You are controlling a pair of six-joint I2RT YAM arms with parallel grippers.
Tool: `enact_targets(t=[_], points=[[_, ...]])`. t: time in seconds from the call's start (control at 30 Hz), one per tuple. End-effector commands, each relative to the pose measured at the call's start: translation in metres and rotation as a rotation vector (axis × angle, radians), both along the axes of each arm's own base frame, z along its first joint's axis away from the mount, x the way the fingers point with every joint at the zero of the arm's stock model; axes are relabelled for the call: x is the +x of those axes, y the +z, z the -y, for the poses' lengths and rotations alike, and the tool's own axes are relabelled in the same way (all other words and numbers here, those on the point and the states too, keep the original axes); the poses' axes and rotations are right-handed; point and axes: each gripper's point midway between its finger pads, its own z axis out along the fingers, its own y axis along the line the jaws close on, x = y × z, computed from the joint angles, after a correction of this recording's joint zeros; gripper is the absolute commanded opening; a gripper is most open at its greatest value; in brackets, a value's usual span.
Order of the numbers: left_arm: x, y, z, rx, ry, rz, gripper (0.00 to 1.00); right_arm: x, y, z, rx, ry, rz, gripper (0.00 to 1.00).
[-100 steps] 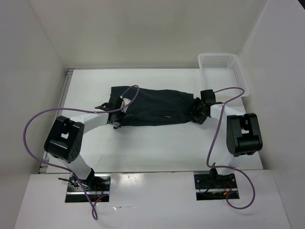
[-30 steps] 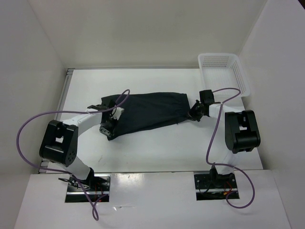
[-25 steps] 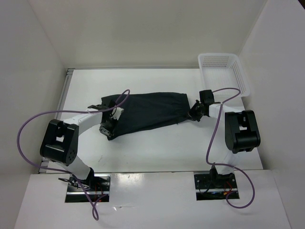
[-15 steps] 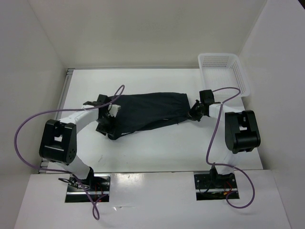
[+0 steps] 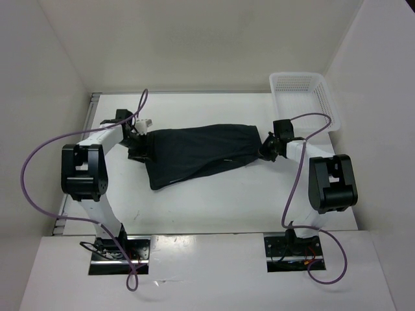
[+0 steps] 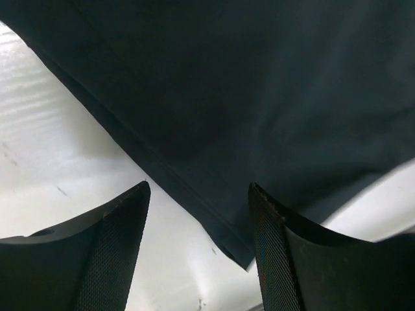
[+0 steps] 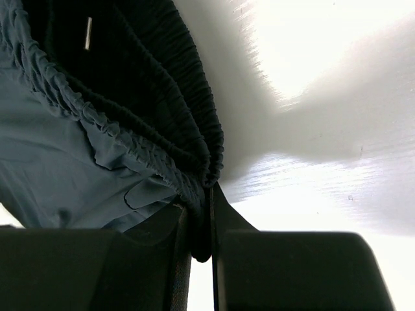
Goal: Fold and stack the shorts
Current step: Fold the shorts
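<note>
The shorts (image 5: 201, 150) are spread out dark on the white surface (image 5: 214, 207), to the left of the white mesh basket (image 5: 301, 96) and nearer my bases than it is. Their long axis runs leftward, away from the basket. The gathered elastic waistband is at the end closest to the basket. The leg hems are at the end farthest from it, where one corner sags toward the near edge. My right pincer (image 5: 266, 148) sits at the basket-side end, just in front of the basket, and is clamped on the waistband. The right wrist view shows the ruched band squeezed between its two fingers (image 7: 175, 259). My left pincer (image 5: 141, 146) is at the end farthest from the basket, with its fingers (image 6: 104, 259) spread apart and gripping nothing. In the left wrist view a hem edge of the shorts runs diagonally across the gap between them, with bare surface beside it. The cloth stretches between my two pincers, so I judge the left one, being nearer the hems, is the one to close on that edge and carry it toward the basket-side end.
</note>
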Motion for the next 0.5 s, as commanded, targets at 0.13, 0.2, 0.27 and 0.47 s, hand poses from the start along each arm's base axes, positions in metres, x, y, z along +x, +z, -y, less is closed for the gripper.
enact_targets(t=[0.13, 0.2, 0.27, 0.47], points=[[0.050, -0.014, -0.023, 0.126, 0.038, 0.089, 0.72, 0.010, 0.020, -0.007, -0.016, 0.019, 0.062, 0.04], [0.050, -0.018, -0.027, 0.146, 0.044, 0.079, 0.76, 0.009, 0.016, -0.009, -0.005, 0.028, 0.047, 0.33], [0.050, -0.019, -0.031, 0.168, 0.051, 0.078, 0.76, 0.007, 0.011, -0.011, 0.004, 0.035, 0.032, 0.53], [0.040, -0.042, -0.037, 0.203, 0.056, 0.010, 0.76, 0.006, -0.003, -0.012, 0.011, 0.020, 0.001, 0.72]])
